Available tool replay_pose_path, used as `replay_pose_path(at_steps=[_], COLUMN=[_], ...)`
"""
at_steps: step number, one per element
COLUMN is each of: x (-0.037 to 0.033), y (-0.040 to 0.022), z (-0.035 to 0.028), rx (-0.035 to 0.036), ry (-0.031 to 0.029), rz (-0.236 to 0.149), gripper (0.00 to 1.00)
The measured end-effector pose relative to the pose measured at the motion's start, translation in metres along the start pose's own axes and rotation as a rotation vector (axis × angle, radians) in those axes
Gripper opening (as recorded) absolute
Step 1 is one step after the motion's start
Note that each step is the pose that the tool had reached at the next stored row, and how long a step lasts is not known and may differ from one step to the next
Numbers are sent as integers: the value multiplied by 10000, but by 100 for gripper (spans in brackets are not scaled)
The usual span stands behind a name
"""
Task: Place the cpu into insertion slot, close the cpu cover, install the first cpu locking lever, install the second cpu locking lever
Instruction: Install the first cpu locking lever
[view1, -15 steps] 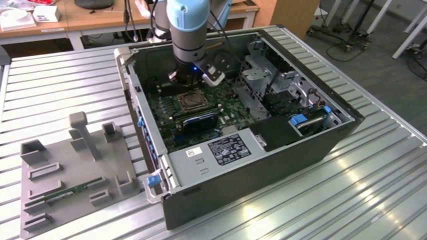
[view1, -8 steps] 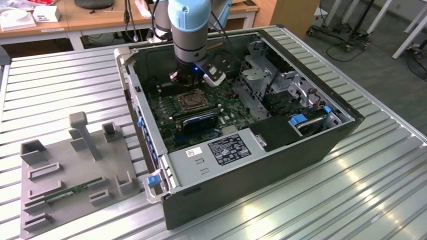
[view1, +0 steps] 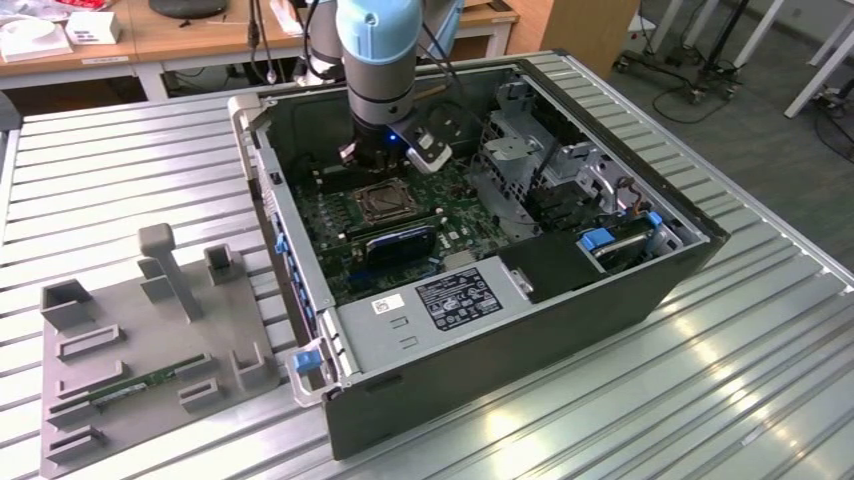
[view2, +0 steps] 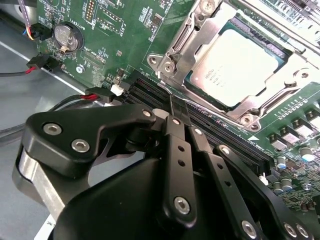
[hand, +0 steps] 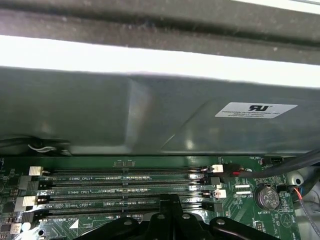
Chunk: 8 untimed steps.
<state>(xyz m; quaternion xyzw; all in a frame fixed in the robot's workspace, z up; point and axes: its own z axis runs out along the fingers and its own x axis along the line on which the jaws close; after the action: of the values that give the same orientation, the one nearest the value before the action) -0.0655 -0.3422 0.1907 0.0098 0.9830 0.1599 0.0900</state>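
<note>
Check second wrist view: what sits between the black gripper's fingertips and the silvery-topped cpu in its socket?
In the second wrist view, long black memory slots and the silvery metal cpu cover frame edge lie between the black gripper and the silvery-topped cpu.

I see cpu (view2: 235, 65) in insertion slot (view2: 200, 80), cpu cover (view2: 260, 102) over it, memory slots (view2: 200, 122) just beside; gripper (view2: 172, 107) above slots.
</note>
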Motion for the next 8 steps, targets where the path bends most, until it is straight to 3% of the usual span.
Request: replay_pose_path(at_steps=[8], x=[0], y=[-11], z=[-4], rx=[44], ry=[0], rz=[-8], gripper=[11])
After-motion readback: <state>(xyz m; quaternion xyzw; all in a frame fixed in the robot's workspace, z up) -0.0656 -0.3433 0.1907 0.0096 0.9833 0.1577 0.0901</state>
